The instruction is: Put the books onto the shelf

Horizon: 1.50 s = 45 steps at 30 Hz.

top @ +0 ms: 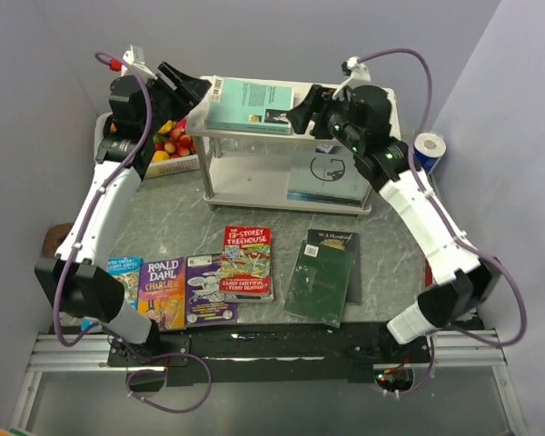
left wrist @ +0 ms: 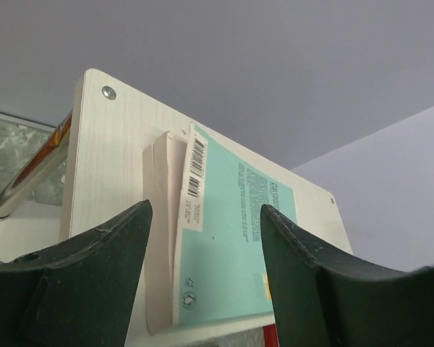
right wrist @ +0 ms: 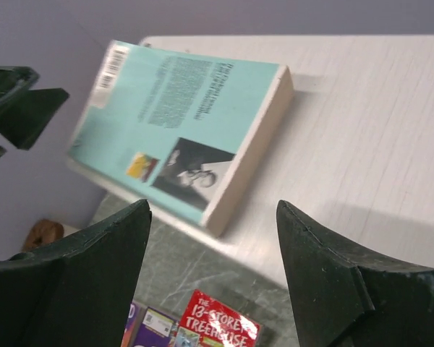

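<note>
Over at the left hand (top: 193,86), jaws apart and empty by the barcode end of the teal book (top: 250,104), which lies flat, back cover up, on the top board of the shelf (right wrist: 362,130), long axis running left to right along it. One near corner lies close to the board's edge, so a brush from the right hand (top: 302,113), also spread and empty, could tip it off.

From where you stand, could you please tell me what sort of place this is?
Probably a robot test bench in a lab: plain lilac walls box in a grey marbled tabletop, and an aluminium rail carries two white-and-black robot arms.
</note>
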Each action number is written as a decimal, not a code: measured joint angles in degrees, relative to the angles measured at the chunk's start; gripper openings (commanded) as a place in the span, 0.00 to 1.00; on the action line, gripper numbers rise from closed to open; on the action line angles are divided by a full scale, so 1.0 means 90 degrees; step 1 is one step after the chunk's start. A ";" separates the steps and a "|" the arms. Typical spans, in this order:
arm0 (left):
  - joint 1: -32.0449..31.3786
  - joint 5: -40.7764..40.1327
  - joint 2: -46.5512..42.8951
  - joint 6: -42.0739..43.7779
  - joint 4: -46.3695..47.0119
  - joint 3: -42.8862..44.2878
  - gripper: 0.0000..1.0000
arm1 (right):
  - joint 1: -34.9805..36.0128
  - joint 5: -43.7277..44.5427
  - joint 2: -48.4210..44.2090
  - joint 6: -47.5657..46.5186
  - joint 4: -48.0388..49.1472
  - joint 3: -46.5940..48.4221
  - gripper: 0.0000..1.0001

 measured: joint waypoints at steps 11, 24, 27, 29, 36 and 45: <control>0.0041 0.0631 0.0624 -0.0051 0.0119 0.0107 0.62 | -0.0070 -0.0202 0.0857 0.0087 -0.0369 0.0546 0.75; 0.0002 0.1297 0.0770 -0.0194 0.0420 0.0100 0.57 | -0.0097 -0.0216 0.0809 0.0197 -0.0214 0.0398 0.73; 0.0000 0.1316 0.0770 -0.0206 0.0517 0.0066 0.63 | -0.0119 -0.0216 0.0806 0.0197 -0.0216 0.0398 0.76; -0.0002 0.1309 0.0770 -0.0177 0.0491 0.0085 0.69 | -0.0131 -0.0165 0.0760 0.0209 -0.0209 0.0347 0.80; 0.0204 0.0187 0.0102 0.0129 -0.0355 -0.0087 0.93 | -0.0141 0.0408 -0.0568 0.0299 -0.0177 -0.0889 0.87; 0.0401 -0.1316 -0.3645 -0.0151 -0.0670 -0.3849 0.96 | 0.0867 0.0534 -0.3572 0.0418 0.0923 -0.4670 0.82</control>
